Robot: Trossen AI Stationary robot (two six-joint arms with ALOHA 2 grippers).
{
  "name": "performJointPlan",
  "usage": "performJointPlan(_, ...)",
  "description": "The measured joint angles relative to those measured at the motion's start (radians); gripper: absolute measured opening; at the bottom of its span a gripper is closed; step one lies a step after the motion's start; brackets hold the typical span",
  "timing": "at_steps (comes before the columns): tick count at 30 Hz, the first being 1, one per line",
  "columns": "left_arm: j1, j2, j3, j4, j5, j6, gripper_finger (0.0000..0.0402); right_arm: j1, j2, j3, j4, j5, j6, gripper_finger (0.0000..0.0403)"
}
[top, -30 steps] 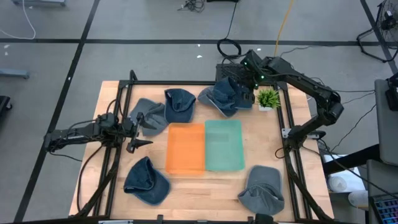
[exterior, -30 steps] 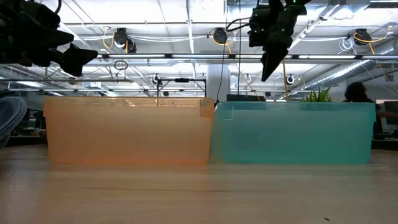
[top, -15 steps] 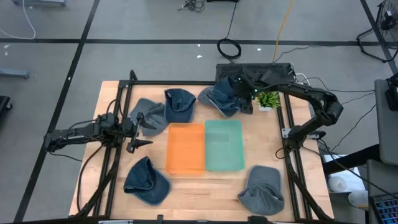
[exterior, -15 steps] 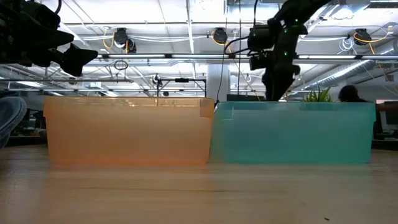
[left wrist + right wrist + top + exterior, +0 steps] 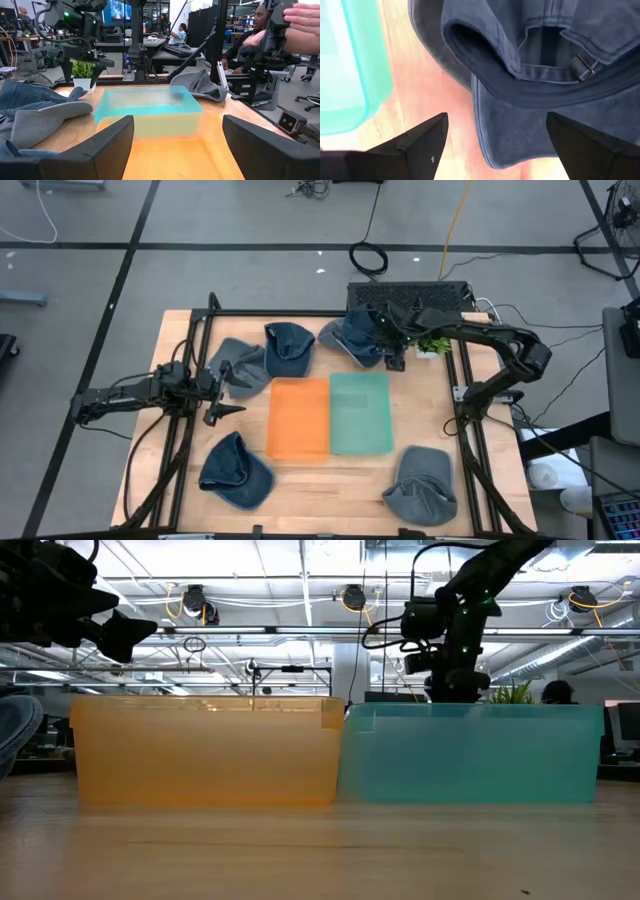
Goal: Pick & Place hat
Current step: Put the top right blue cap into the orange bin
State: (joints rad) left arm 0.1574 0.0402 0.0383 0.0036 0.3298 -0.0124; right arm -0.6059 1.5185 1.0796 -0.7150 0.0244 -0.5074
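Observation:
A dark blue hat [image 5: 535, 75] lies upside down at the table's far edge, brim [image 5: 520, 130] on the wood and strap buckle up. It overlaps a grey one in a pile [image 5: 355, 335]. My right gripper [image 5: 496, 120] hangs open just above the brim, fingers slanting down, one on each side of its edge and touching nothing. It also shows in the high view [image 5: 392, 355]. My left gripper [image 5: 238, 395] waits open and level at the table's left, facing the bins [image 5: 177, 125].
An orange bin [image 5: 298, 417] and a teal bin [image 5: 360, 412] stand side by side mid-table. More hats lie far left [image 5: 235, 365] [image 5: 288, 345], near left [image 5: 235, 470] and near right [image 5: 420, 485]. A small potted plant [image 5: 432, 340] stands beside my right gripper. People show beyond the table [image 5: 300, 20].
My right gripper has come down toward the blue hat at the far edge, tipping more steeply downward, and has dropped behind the teal bin's rim in the low view. It has stayed open. The hats have not moved.

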Motion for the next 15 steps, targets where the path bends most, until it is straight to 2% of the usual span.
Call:
performJointPlan(7, 0.000, 0.000, 0.000, 0.000, 0.000, 0.000, 0.0310, 0.007, 0.000, -0.069, 0.053, 0.002, 0.012, 0.0324)
performJointPlan(15, 0.000, 0.000, 0.000, 0.000, 0.000, 0.000, 0.0310, 0.012, 0.000, -0.156, 0.202, 0.035, -0.042, 0.0324)
